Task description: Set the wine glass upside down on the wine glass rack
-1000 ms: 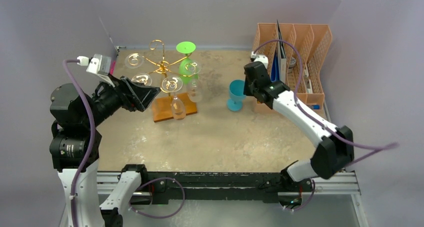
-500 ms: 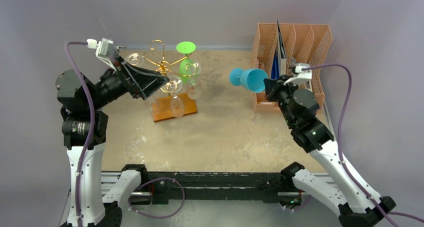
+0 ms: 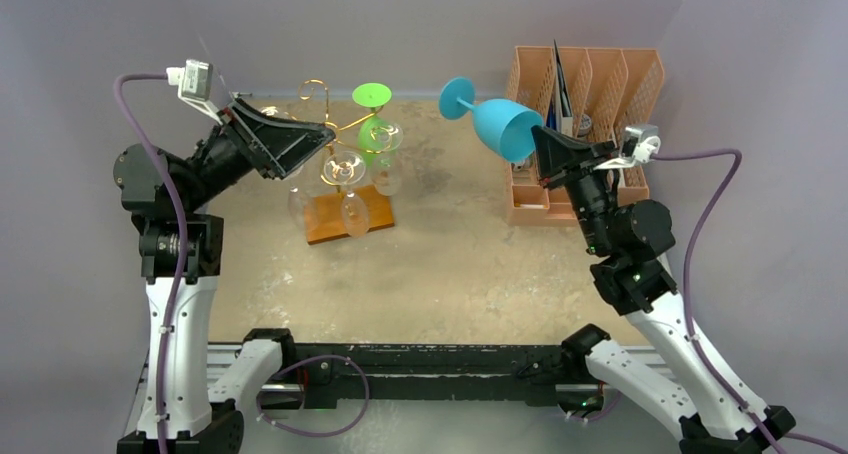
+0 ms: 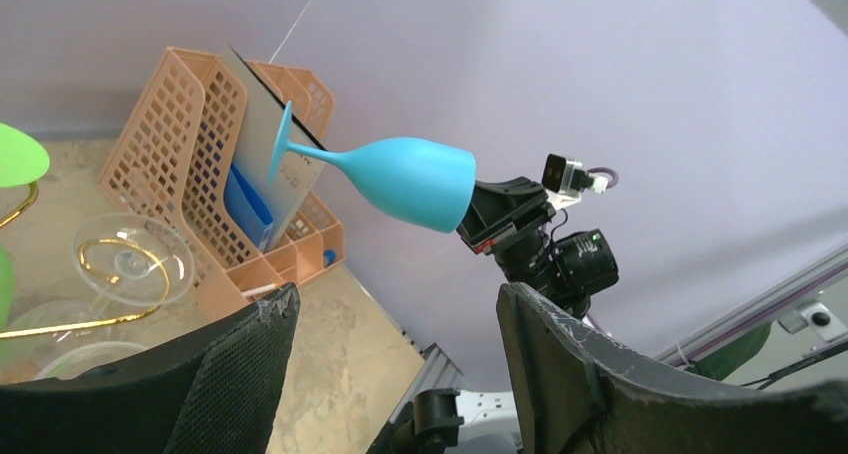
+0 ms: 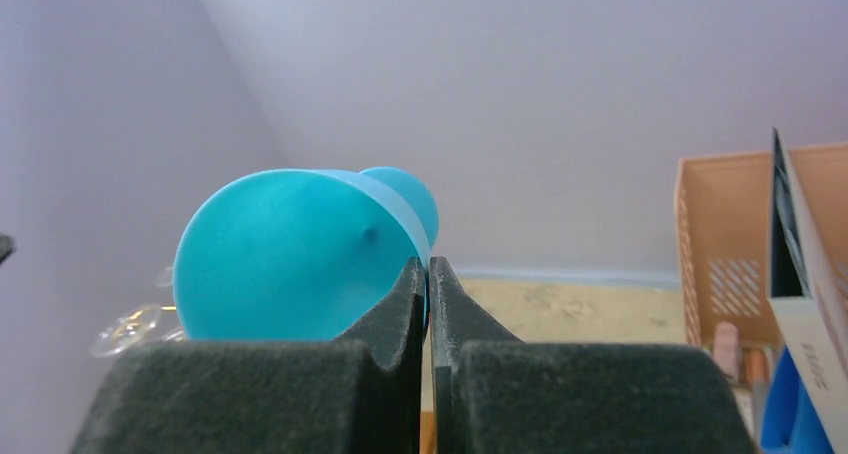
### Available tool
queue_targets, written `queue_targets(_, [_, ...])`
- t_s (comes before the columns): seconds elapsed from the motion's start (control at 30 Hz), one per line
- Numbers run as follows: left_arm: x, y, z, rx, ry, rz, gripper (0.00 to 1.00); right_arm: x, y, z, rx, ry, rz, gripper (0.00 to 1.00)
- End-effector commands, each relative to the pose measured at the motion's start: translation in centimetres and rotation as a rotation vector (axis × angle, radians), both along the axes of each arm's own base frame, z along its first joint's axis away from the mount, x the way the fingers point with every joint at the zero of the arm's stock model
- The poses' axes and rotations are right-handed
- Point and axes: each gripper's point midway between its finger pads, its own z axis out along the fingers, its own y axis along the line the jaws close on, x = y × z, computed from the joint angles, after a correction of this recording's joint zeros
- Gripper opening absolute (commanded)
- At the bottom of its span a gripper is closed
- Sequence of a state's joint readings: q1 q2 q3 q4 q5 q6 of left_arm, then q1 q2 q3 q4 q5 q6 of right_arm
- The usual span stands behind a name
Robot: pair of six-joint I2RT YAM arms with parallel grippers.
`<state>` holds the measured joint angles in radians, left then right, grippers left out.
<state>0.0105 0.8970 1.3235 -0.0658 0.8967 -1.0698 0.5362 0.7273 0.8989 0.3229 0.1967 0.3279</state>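
Observation:
My right gripper is shut on the rim of a blue wine glass and holds it high in the air, nearly on its side, foot toward the upper left. The glass also shows in the left wrist view and left of centre in the right wrist view, with the gripper pinching its rim. The gold wire rack on its brown wooden base stands at the back left, with several clear glasses and a green one hanging on it. My left gripper is open and empty, raised beside the rack; it also shows in the left wrist view.
An orange plastic file organiser with papers and small items stands at the back right, just behind the blue glass; it also shows in the left wrist view. Purple walls close the back and right sides.
My right arm has lifted the blue glass off the table and swung it up, foot now pointing upper left. My left arm has risen beside the rack.

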Motion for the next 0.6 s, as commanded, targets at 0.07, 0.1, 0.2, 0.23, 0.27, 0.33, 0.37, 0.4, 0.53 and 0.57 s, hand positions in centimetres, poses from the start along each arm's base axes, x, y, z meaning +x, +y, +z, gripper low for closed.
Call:
queue_targets(0.07, [0.7, 0.5, 3.2, -0.121, -0.063, 0.027, 0.71, -1.9, 2.5, 6.1, 0.039, -0.225, 0.163, 0.00])
queue_targets(0.1, [0.9, 0.3, 3.2, -0.138, -0.047, 0.026, 0.71, -1.9, 2.8, 6.5, 0.044, -0.234, 0.174, 0.00])
queue_targets(0.2, [1.9, 0.3, 3.0, -0.201, 0.019, 0.037, 0.71, -2.2, 3.5, 7.9, 0.064, -0.280, 0.214, 0.00])
queue_targets(0.23, [2.4, 0.3, 2.7, -0.222, 0.052, 0.043, 0.71, -2.4, 3.6, 8.3, 0.071, -0.296, 0.227, 0.00])
queue_targets(0.27, [2.9, 0.3, 2.4, -0.245, 0.081, 0.049, 0.71, -2.5, 3.8, 8.8, 0.075, -0.313, 0.239, 0.00])
queue_targets(0.33, [3.9, 0.0, 2.0, -0.282, 0.136, 0.051, 0.70, -2.6, 4.2, 9.5, 0.083, -0.340, 0.259, 0.00])
queue_targets(0.37, [4.3, -0.2, 1.9, -0.297, 0.159, 0.050, 0.70, -2.6, 4.4, 9.9, 0.083, -0.355, 0.269, 0.00])
queue_targets(0.4, [4.5, -0.4, 1.9, -0.311, 0.172, 0.046, 0.69, -2.6, 4.7, 10.1, 0.080, -0.366, 0.277, 0.00])
queue_targets(0.53, [5.2, -2.0, 2.8, -0.339, 0.188, 0.020, 0.69, -2.3, 5.5, 10.8, 0.070, -0.397, 0.300, 0.00])
queue_targets(0.57, [5.3, -2.6, 2.9, -0.344, 0.199, 0.008, 0.69, -2.3, 5.7, 11.0, 0.067, -0.407, 0.310, 0.00])
